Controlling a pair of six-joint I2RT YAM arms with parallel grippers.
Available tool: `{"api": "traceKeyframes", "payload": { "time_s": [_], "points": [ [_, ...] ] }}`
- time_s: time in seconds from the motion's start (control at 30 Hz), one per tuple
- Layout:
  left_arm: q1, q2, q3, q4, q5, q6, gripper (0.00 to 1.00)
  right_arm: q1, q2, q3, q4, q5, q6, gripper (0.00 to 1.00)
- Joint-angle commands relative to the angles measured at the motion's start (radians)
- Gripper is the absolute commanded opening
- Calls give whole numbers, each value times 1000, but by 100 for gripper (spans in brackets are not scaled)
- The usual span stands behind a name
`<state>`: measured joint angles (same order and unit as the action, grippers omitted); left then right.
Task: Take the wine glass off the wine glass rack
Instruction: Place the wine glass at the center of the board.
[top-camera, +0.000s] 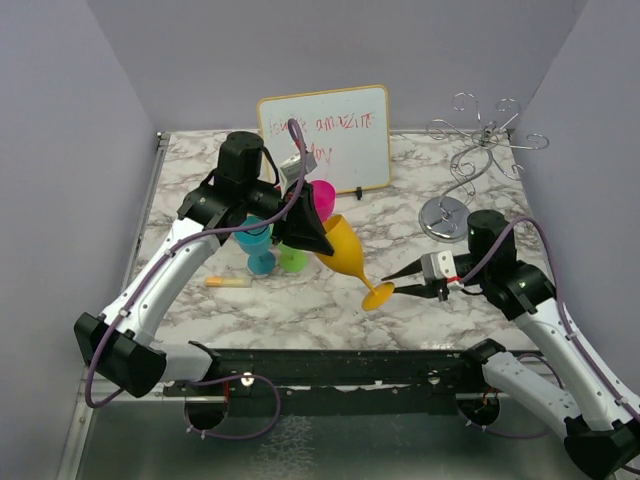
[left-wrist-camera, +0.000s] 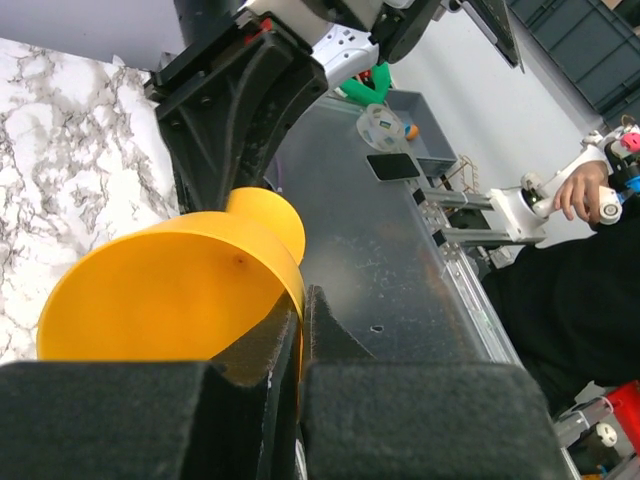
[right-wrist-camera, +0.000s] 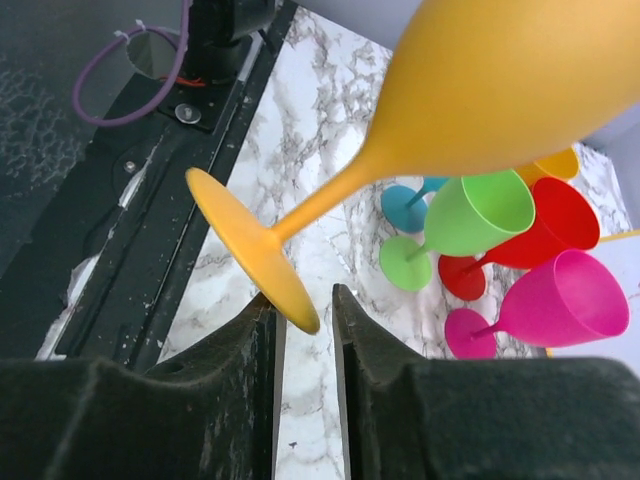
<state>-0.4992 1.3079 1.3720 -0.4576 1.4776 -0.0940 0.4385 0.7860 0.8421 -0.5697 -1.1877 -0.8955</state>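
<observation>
The orange wine glass (top-camera: 345, 250) hangs tilted above the marble table, bowl up-left and foot down-right, well apart from the wine glass rack (top-camera: 444, 216) at the back right, whose wire arms carry nothing. My left gripper (top-camera: 318, 238) is shut on the rim of the bowl (left-wrist-camera: 170, 290), with the thin orange wall pinched between its pads (left-wrist-camera: 303, 300). My right gripper (top-camera: 402, 290) is open at the foot. In the right wrist view the foot's edge (right-wrist-camera: 262, 262) sits in the gap between the fingers (right-wrist-camera: 305, 300), against the left one and clear of the right.
A whiteboard (top-camera: 325, 135) with red writing leans at the back. Blue (top-camera: 258, 245), green (top-camera: 292, 260) and pink (top-camera: 322, 192) glasses stand under my left arm, with a red one (right-wrist-camera: 550, 225) among them. A pale yellow stick (top-camera: 228, 282) lies front left.
</observation>
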Motion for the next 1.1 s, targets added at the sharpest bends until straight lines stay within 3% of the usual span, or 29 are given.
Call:
{"api": "traceKeyframes", "payload": {
  "time_s": [0.0, 0.33, 0.53, 0.6, 0.8, 0.9, 1.07],
  "points": [
    [-13, -28, -8, 11, -1, 24, 0, -3, -1, -10, 10, 58, 24, 34],
    [-16, -6, -19, 11, -160, -4, 0, -2, -28, -28, 17, 82, 41, 54],
    [-16, 10, -16, -33, -356, 32, 0, -2, -27, -29, 23, 73, 46, 60],
    [-17, 39, -5, -82, -413, 45, 0, -2, -26, -26, 26, 74, 53, 69],
    [-75, 102, 30, -218, -628, 140, 0, -2, -30, -6, -4, 37, 40, 70],
    [-128, 123, 40, -250, -743, 157, 0, -3, -45, -13, 61, 37, 94, 70],
    [-179, 149, 31, -251, -903, 157, 0, -3, -104, -49, 323, 161, 318, 77]
  ]
}}
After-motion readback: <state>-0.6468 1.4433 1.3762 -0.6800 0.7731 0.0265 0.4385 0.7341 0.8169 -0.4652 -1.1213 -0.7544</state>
